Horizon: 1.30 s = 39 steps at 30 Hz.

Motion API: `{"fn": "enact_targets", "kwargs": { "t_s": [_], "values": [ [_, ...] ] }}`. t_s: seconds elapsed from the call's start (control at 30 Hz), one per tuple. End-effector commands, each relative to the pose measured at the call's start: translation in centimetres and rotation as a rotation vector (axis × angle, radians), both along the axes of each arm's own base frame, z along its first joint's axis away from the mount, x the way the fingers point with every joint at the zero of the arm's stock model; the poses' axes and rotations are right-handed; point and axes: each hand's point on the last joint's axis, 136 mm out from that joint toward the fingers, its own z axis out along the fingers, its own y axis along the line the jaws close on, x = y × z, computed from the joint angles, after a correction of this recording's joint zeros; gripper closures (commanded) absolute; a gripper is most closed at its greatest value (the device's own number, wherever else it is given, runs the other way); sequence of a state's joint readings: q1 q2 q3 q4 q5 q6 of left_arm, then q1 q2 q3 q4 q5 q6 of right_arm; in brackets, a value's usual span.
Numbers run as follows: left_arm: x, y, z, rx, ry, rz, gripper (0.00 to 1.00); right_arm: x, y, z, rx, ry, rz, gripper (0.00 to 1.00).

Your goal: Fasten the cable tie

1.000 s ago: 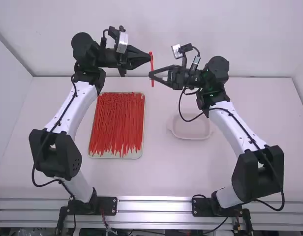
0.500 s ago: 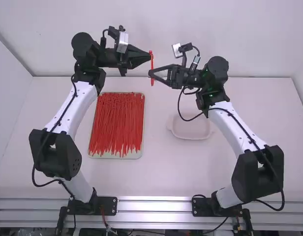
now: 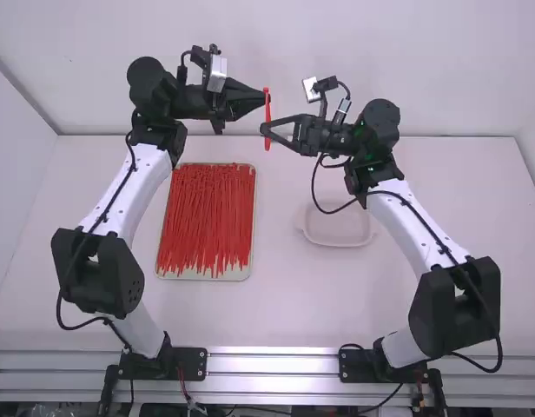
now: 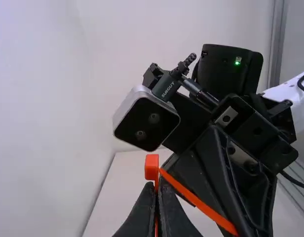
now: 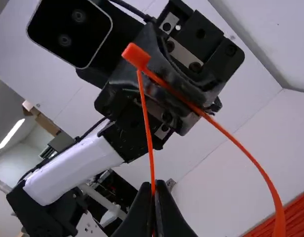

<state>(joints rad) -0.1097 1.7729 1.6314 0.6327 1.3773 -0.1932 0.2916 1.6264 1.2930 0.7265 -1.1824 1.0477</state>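
AT: raised beyond the far right corner of the flat tray of loose red ties (image 3: 203, 277) | thin red plastic cable tie (image 3: 267, 117) held between two arms, left fingers (image 4: 142, 213) clamped beside its head, right fingers (image 5: 164, 213) pinching the strap | RISK: strap slips out (both grips look slender), or a skewed tail misses the head slot.

1. The cable tie (image 5: 146, 113) looks like smooth orange-red plastic with a slight sheen.
2. The left claw (image 4: 156, 197) and the right claw (image 5: 153, 191) look like matt black plastic.
3. The tabletop (image 3: 459, 182) is smooth, matt white.
4. The loose ties (image 3: 207, 217) look like the same red plastic, and their tray (image 3: 202, 277) is pale and matt.
5. The bowl (image 3: 302, 228) looks like translucent, faintly glossy plastic.
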Motion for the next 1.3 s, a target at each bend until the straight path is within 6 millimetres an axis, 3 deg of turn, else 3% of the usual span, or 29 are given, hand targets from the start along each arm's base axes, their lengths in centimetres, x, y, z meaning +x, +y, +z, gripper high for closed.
{"fn": "enact_targets", "kwargs": {
  "t_s": [0.0,0.3,0.57,0.7,0.97,1.27],
  "values": [
    [-0.2,-0.5,-0.1,-0.001,-0.009,-0.008,0.98,-0.6,-0.2,2.2,0.019,-0.049,-0.008,1.00],
    [-0.9,-2.0,-1.4,0.029,-0.096,-0.047,0.98,-0.6,-0.3,2.2,0.019,-0.022,-0.005,1.00],
    [0.1,-0.1,-1.0,0.028,-0.149,0.004,0.98,-1.0,-0.8,1.9,0.003,-0.027,0.027,1.00],
    [-1.2,-0.4,-1.1,0.041,-0.179,-0.069,0.98,-0.6,-0.8,2.0,0.011,-0.025,0.006,1.00],
    [-2.1,-0.4,-1.5,0.054,-0.176,-0.123,0.98,-0.3,-0.9,2.2,0.019,-0.027,-0.017,1.00],
    [-1.8,-0.4,-2.4,0.060,-0.167,-0.118,0.98,-0.6,-1.1,3.6,0.058,-0.048,-0.016,1.00]
  ]
}}
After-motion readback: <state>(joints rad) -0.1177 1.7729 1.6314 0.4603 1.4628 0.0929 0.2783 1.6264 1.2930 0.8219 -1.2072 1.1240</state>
